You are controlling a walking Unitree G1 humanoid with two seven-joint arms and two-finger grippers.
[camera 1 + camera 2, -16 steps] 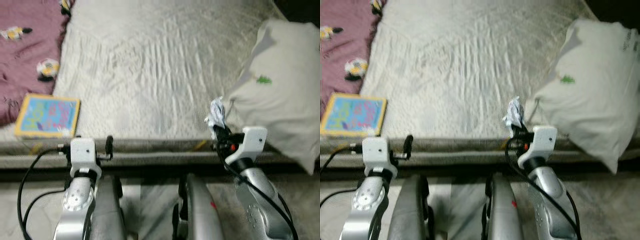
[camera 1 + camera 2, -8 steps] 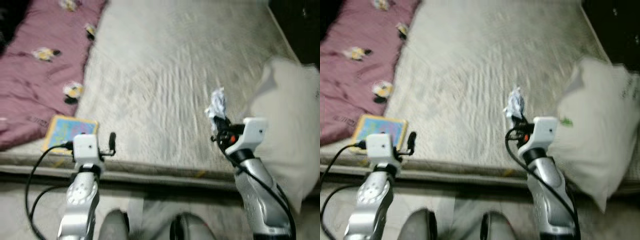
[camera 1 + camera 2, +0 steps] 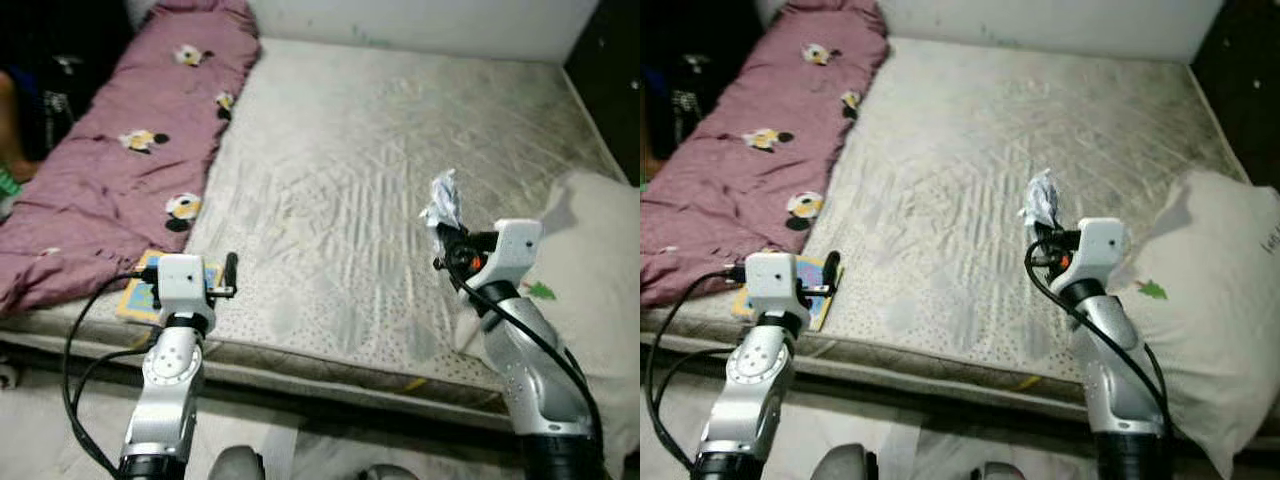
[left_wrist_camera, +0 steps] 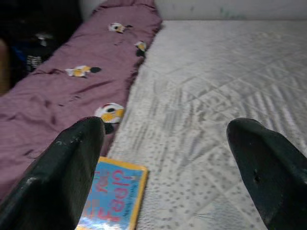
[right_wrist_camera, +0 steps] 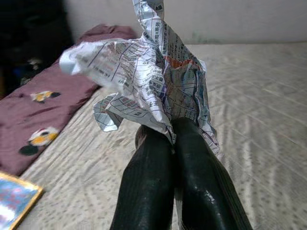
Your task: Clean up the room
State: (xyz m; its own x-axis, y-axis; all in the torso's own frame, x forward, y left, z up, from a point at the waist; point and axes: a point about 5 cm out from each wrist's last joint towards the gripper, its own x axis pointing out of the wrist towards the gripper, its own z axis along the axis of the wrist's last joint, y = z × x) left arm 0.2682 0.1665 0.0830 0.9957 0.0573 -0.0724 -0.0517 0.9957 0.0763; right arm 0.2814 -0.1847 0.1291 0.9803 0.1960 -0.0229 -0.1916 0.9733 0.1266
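- Compared with the earlier frames, much more of the bed is taken in by the head camera, so the shift is put down to the camera; the crumpled paper (image 3: 442,201) is kept in the right gripper (image 3: 447,238) as before.
- Left eye view: the paper is held above the mattress (image 3: 380,150), beside the pillow (image 3: 600,270). The left gripper (image 3: 231,272) is held over the book (image 3: 140,300) by the pink blanket (image 3: 120,170).
- Left wrist view: the left jaws are seen wide apart, with nothing between them.
- Right wrist view: the right jaws are pressed together on the paper.
- The task is judged partly done: the paper is picked up but not yet thrown away, and the book and blanket are left untidied.
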